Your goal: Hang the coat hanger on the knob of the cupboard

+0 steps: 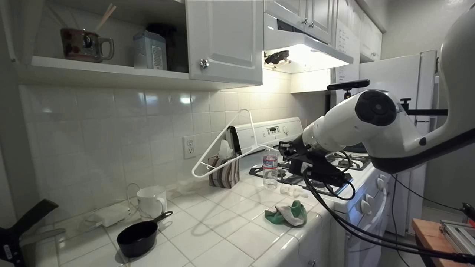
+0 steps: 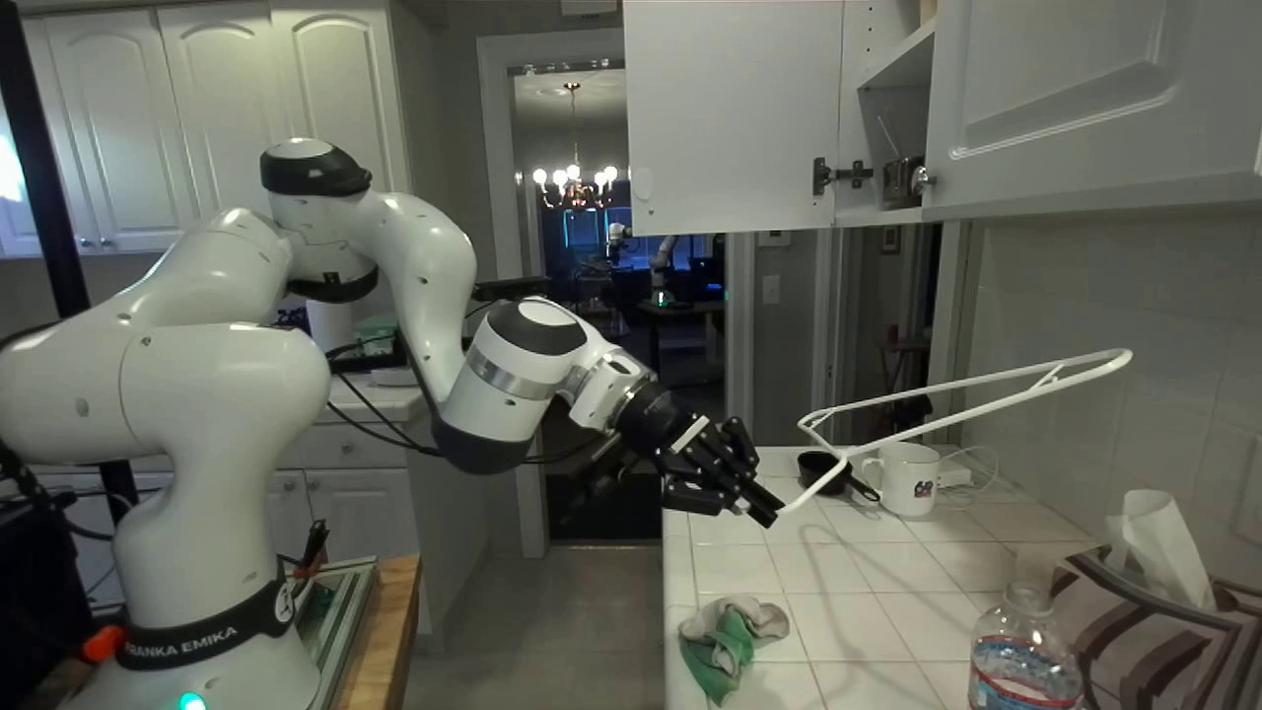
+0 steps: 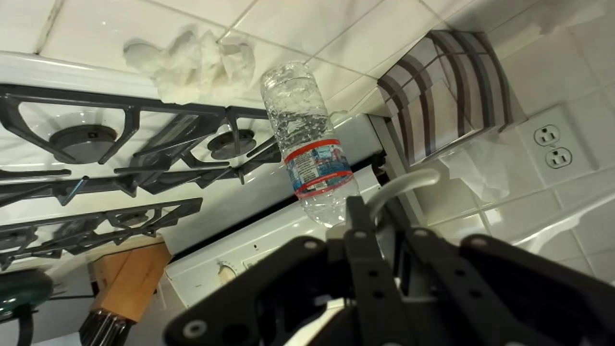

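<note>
Room: a kitchen, apparently in a home
Gas stove: burners under dark grates, up and left of the fingers in the wrist view
Range hood: lit, above and beyond the fingers
Wall cupboards: white, panelled, higher than the fingers
Tiled bench: below the fingers, bearing a black pan and white mug
Fridge: well beyond the fingers
Knife block: left of the fingers, same view
Doorway: beyond the fingers, a lit chandelier past it
</note>
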Robot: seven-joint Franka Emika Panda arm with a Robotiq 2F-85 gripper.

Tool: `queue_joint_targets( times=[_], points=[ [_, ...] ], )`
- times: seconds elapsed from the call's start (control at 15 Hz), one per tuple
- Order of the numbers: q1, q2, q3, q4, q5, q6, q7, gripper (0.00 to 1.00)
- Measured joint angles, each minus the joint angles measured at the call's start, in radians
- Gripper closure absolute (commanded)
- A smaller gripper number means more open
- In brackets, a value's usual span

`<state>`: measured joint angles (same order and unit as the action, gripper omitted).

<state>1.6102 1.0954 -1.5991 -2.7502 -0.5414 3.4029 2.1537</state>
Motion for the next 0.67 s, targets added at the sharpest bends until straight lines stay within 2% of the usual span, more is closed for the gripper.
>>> queue_joint_targets(
  times=[0.33, 0.67],
  points=[
    [0.012, 0.002, 0.021, 0.0, 0.025, -0.01, 0.028, 0.97],
    [0.086, 0.047, 0.115, 0.001, 0.097, -0.134, 0.212, 0.97]
  ],
)
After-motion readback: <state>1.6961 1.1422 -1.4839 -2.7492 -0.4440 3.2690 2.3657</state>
